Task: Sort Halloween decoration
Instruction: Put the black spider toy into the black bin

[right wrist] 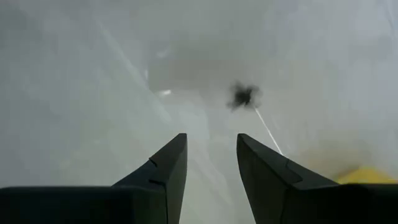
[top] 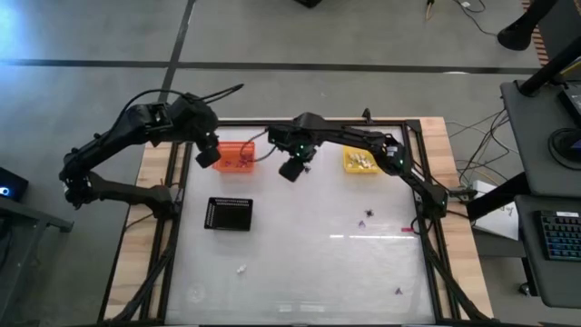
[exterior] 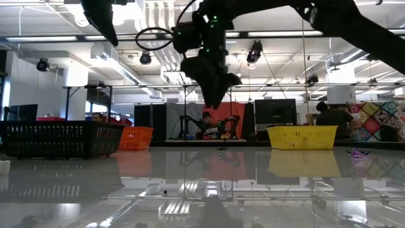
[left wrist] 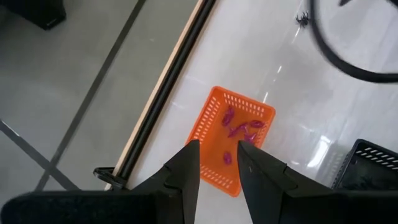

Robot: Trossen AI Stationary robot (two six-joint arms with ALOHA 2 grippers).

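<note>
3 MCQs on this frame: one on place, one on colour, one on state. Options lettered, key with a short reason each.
1. Where is the left gripper?
A. above the orange basket
B. over the black tray
C. above the yellow basket

2. What colour are the trinkets in the orange basket?
A. white
B. green
C. purple-pink

3. What state is the right gripper in?
A. shut on a spider
B. open and empty
C. shut on a basket rim

Key:
1 A: the left wrist view looks down past the fingers onto the orange basket.
2 C: that view shows the purple-pink trinkets inside.
3 B: the right wrist view shows a clear gap between the fingers, with the dark spider lying on the table beyond them.
</note>
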